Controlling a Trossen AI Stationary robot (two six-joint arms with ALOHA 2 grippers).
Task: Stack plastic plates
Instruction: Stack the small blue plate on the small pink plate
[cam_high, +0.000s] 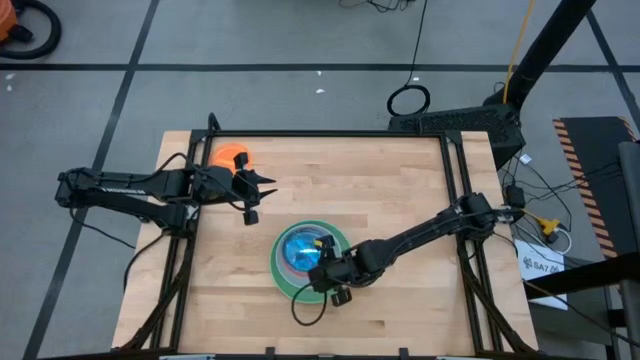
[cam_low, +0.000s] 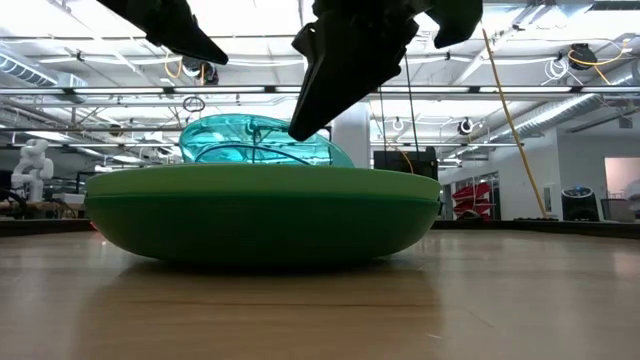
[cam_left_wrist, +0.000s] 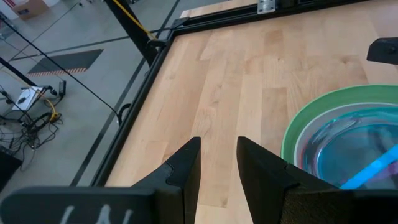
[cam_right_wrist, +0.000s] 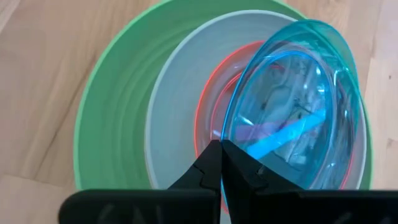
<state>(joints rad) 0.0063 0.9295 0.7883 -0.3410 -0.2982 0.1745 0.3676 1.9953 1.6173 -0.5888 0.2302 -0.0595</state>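
- Green plate (cam_low: 260, 215) fills the low view closest to the lens, flat on the wooden table (cam_low: 500, 300), with a clear blue plate (cam_low: 262, 140) tilted up out of it.
- Right wrist view opens up the stack that the low view hides: green plate (cam_right_wrist: 112, 106) outermost, a pale grey-blue plate (cam_right_wrist: 174, 118) inside it, a red-pink rim (cam_right_wrist: 208, 106) inside that, blue plate (cam_right_wrist: 298, 106) leaning on top, not seated flat.
- High view puts the stack (cam_high: 310, 258) at table centre-front, and only this view shows an orange plate (cam_high: 232, 157) alone near the far left corner.
- My right gripper (cam_high: 332, 283) sits at the stack's near edge; in its wrist view the fingers (cam_right_wrist: 214, 168) are pressed together on the blue plate's rim.
- My left gripper (cam_high: 252, 196) hovers over bare wood between the orange plate and the stack, well apart from both; fingers (cam_left_wrist: 186, 168) slightly apart, holding nothing.
- Left wrist view catches only the stack's edge (cam_left_wrist: 311, 124).
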